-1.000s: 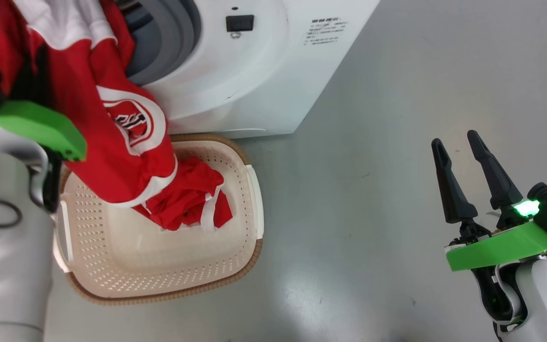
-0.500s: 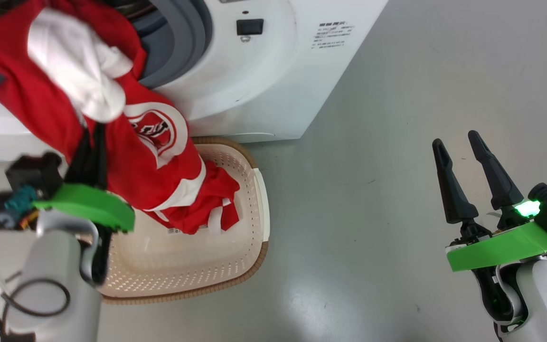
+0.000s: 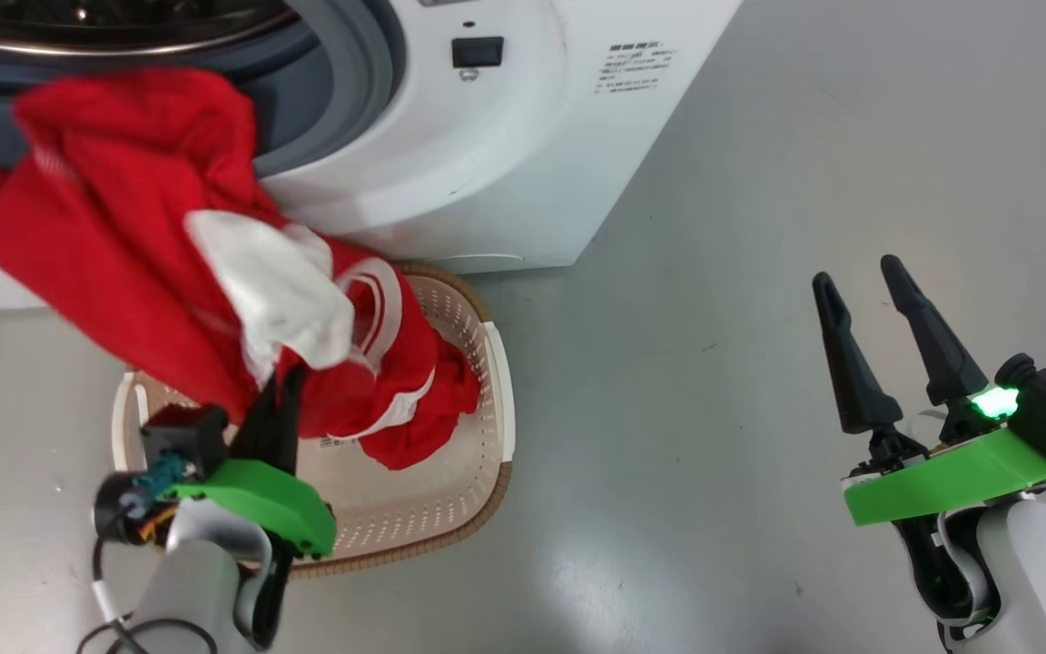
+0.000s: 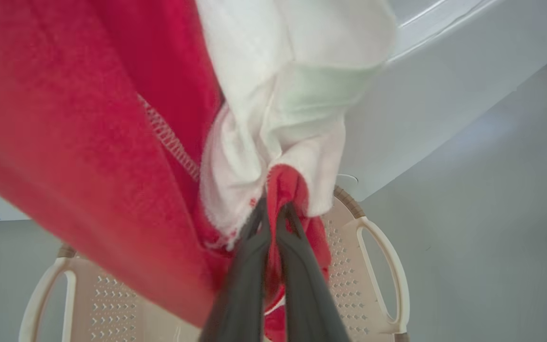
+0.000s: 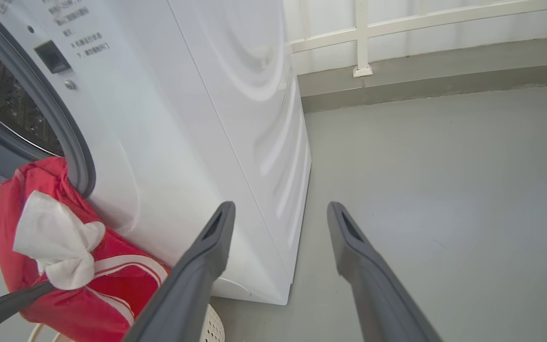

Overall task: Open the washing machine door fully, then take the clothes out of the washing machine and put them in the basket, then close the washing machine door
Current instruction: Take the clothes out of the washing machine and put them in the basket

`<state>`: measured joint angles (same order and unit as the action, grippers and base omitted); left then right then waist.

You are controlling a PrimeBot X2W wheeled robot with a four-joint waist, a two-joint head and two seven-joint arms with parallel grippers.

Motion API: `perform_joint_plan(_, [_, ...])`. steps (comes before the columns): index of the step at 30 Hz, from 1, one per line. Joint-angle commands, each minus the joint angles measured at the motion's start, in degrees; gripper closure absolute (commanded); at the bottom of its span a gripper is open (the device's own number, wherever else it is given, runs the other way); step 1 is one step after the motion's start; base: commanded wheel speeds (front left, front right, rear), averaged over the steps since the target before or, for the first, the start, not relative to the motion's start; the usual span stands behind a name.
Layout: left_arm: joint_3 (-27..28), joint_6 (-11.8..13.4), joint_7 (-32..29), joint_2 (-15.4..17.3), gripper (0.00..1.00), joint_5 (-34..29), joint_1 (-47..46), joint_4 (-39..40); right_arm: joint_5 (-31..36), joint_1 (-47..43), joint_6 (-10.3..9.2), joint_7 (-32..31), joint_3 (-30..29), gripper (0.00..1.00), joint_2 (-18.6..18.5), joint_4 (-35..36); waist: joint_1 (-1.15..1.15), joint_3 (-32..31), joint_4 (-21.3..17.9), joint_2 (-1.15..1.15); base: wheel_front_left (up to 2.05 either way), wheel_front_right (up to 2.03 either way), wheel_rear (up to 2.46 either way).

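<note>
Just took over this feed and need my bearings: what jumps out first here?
The bright red clothes, a big bundle with white trim, hang from the shut left claw above the cream basket, lower folds reaching into it. Behind them gapes the drum mouth of the white washing machine, and at the right the right claw hovers open and empty over the grey floor.

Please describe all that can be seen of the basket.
The basket is rectangular, cream, plastic by its look, with perforated walls, a brown woven-look rim and white loop handles on two sides. It stands upright on the grey floor, close before the white washing machine. The red clothes hang into it, their lower end resting inside.
</note>
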<state>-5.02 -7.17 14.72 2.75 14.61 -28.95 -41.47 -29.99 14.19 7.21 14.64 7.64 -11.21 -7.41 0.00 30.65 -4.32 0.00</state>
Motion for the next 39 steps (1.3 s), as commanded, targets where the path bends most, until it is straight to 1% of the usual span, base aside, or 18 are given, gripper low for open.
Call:
perform_joint_plan(1, [1.1,-0.3,0.3,1.0,1.0,-0.2,2.1,0.0,0.5,-1.0,0.28,0.4,1.1,0.0,-0.8,1.1,0.0,0.1,-0.2,0.0,0.0,0.0,0.0])
perform_joint_plan(8, [-1.2,-0.3,0.3,0.4,1.0,1.0,0.9,-7.8,0.4,-0.6,0.28,0.4,1.2,0.0,-0.7,1.0,0.0,1.0,-0.5,0.0,0.0,0.0,0.0])
perform_joint_plan(14, [-5.8,-0.3,0.3,0.2,1.0,4.4,-1.3,-16.0,0.3,0.2,0.28,0.4,1.5,0.0,-0.6,1.1,0.0,2.1,-0.9,0.0,0.0,0.0,0.0])
perform_joint_plan(22, [-9.3,-0.3,0.3,0.1,1.0,8.4,-4.8,-19.6,0.4,0.8,0.28,0.4,1.1,0.0,-0.7,1.4,0.0,3.7,-1.0,0.0,0.0,0.0,0.0])
perform_joint_plan(26, [-9.4,-0.3,0.3,0.1,1.0,9.3,-7.3,-21.5,0.4,1.4,0.28,0.4,1.1,0.0,-0.7,1.7,0.0,5.0,-1.1,0.0,0.0,0.0,0.0])
perform_joint_plan(32, [-8.2,-0.3,0.3,0.7,1.0,9.1,-11.1,-23.6,0.4,2.5,0.28,0.4,1.5,0.0,-0.7,2.1,0.0,7.6,-1.4,0.0,0.0,0.0,0.0])
perform_joint_plan(39, [-7.7,1.6,0.3,1.5,1.0,7.5,-14.6,-27.5,0.4,4.2,0.28,0.4,1.4,0.0,-0.6,2.5,0.0,10.6,-1.9,0.0,0.0,0.0,0.0])
